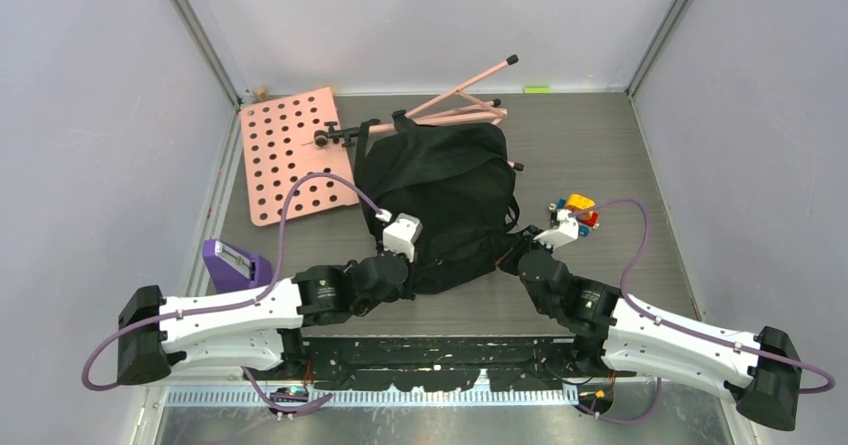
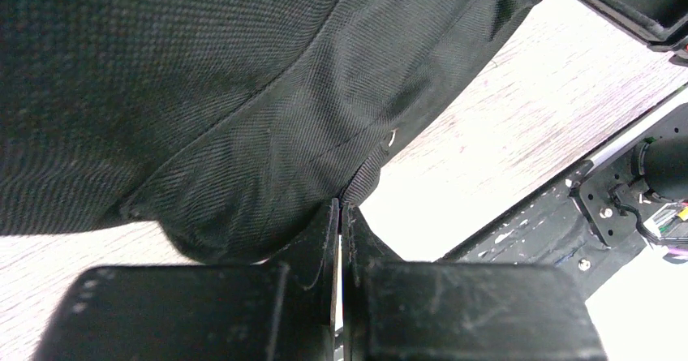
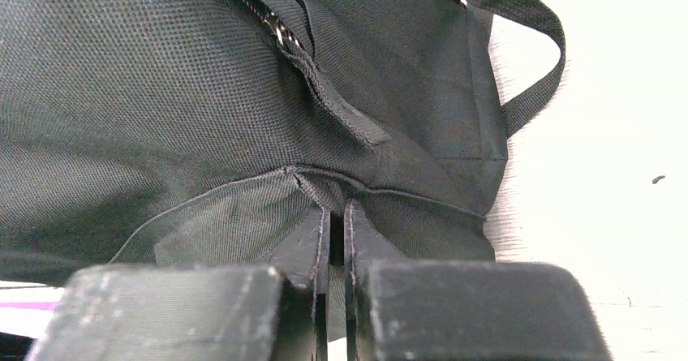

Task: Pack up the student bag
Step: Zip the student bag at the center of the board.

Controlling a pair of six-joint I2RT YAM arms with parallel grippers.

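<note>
The student bag (image 1: 440, 180), a large black fabric backpack, lies in the middle of the table with its near edge toward the arms. My left gripper (image 1: 424, 259) is at the bag's near left corner. In the left wrist view its jaws (image 2: 341, 208) are shut, pinching a fold of the bag's fabric (image 2: 243, 134) at the tips. My right gripper (image 1: 512, 255) is at the near right corner. Its jaws (image 3: 334, 208) are shut on a gathered seam of the bag (image 3: 162, 93), below a zipper (image 3: 280, 32). A loose strap (image 3: 535, 61) loops off to the right.
A pink perforated music-stand plate (image 1: 290, 155) lies left of the bag, with its pink legs (image 1: 460, 100) behind it. A purple box (image 1: 235, 265) stands near the left arm. Small coloured items (image 1: 578, 210) lie at the right. Grey walls close in the table.
</note>
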